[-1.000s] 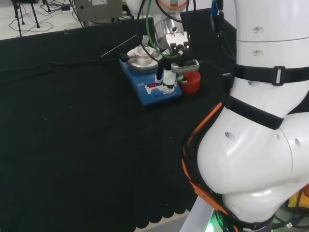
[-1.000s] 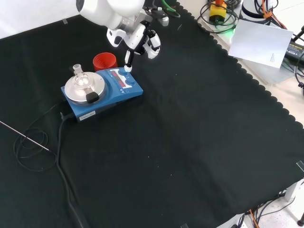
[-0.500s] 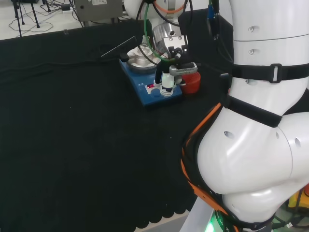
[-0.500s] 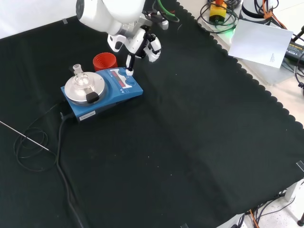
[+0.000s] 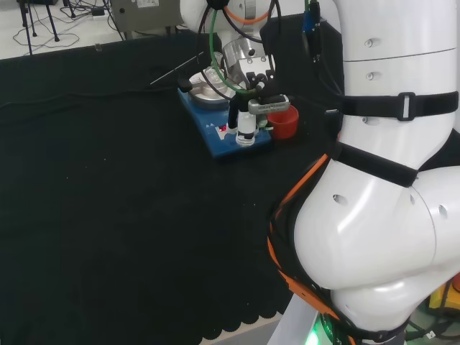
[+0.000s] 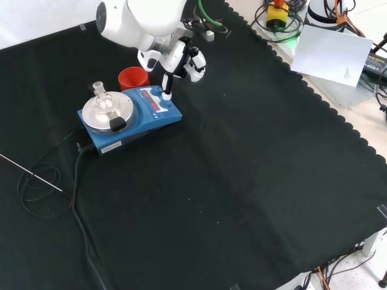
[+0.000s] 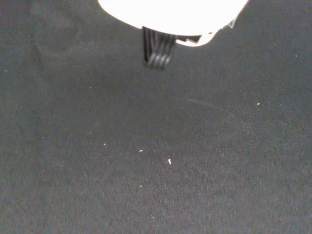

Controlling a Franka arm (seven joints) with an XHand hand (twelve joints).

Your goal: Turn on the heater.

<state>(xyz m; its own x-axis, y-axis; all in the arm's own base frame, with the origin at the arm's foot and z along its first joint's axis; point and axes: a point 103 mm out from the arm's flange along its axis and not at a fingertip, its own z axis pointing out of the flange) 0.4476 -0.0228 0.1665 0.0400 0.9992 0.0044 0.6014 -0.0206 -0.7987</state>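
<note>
The heater (image 6: 145, 116) is a blue box with a round silver plate (image 6: 104, 112) and a red-lit front panel; in the head view the heater (image 5: 216, 144) lies just left of the arm. A small glass flask (image 6: 99, 92) stands on the plate. My hand (image 6: 192, 61) hangs over the panel end of the heater. One straight finger (image 6: 166, 83) points down, and its tip meets the panel; the other fingers are drawn back. From the head view the hand (image 5: 248, 118) stands over the panel's right part. It holds nothing.
A red ribbed ring (image 6: 133, 77) sits on the cloth right behind the heater, close to the hand; it is the red ring (image 5: 285, 122) in the head view. A black cable (image 6: 76, 181) and a thin rod (image 6: 30, 172) trail off the heater's left.
The hand has come down and slightly toward the heater, bringing the pointing fingertip from just above the panel onto it. The heater, flask and red ring have stayed put.
</note>
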